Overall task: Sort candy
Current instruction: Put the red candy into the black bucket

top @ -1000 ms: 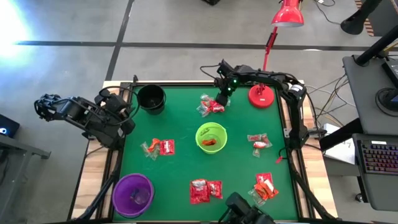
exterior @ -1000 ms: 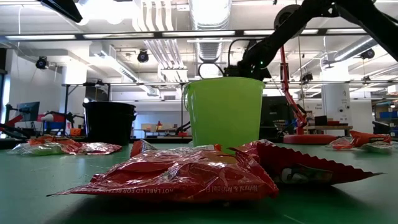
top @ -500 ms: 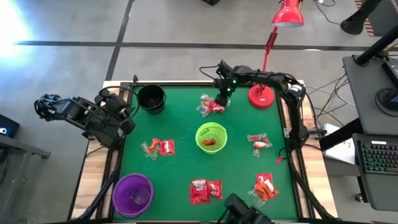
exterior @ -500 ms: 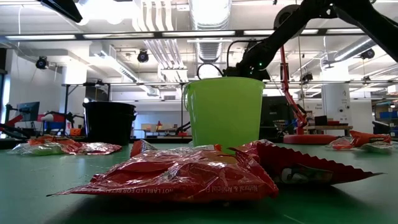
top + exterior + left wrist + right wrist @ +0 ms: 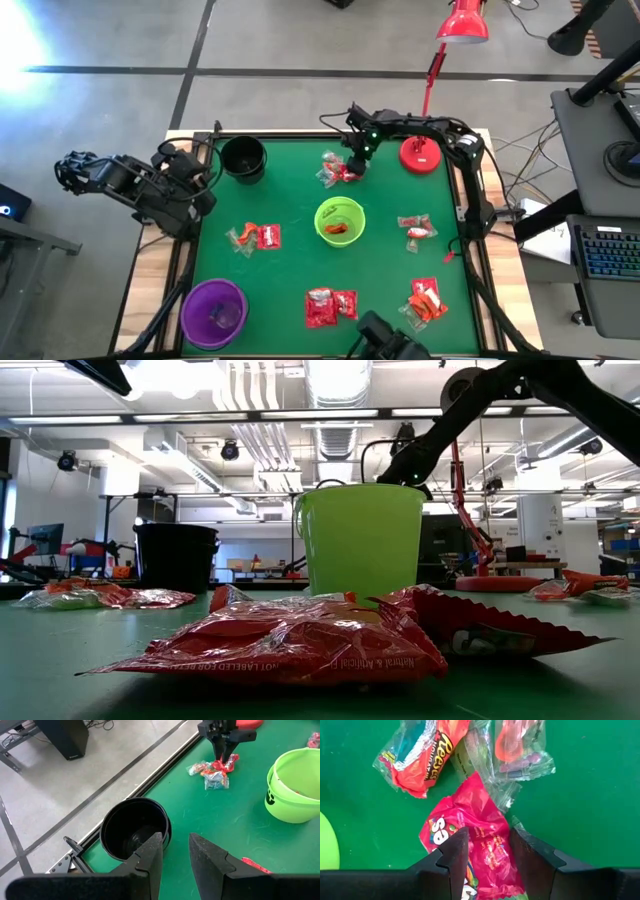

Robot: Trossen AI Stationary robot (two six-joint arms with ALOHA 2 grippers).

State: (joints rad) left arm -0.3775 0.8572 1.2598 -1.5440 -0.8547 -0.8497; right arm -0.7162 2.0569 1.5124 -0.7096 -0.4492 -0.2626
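A small pile of candy (image 5: 338, 168) lies at the far middle of the green table: a red packet (image 5: 475, 832), an orange-red wrapper (image 5: 422, 760) and clear wrappers (image 5: 520, 750). My right gripper (image 5: 487, 852) is open just above the pile, pointing steeply down, with one finger on either side of the red packet. It also shows in the high view as my right gripper (image 5: 354, 163) and in the left wrist view (image 5: 225, 755). My left gripper (image 5: 175, 852) waits open and empty at the table's left edge, above and near the black bowl (image 5: 243, 158). My right gripper comes from above with its fingers (image 5: 455, 852) standing on either side of the red packet's middle (image 5: 482, 842), which lies flat on the table. Whether the fingertips touch the packet I cannot tell.
A lime-green bowl (image 5: 340, 221) with an orange sweet inside stands at the table's middle. A purple bowl (image 5: 213, 312) stands at the near left. More candy lies at the left (image 5: 255, 237), right (image 5: 415, 228), near middle (image 5: 330, 305) and near right (image 5: 427, 300). A red lamp base (image 5: 420, 155) stands beside the right arm.
My right gripper has sunk toward the candy pile at the far middle of the table. The candy has not moved.
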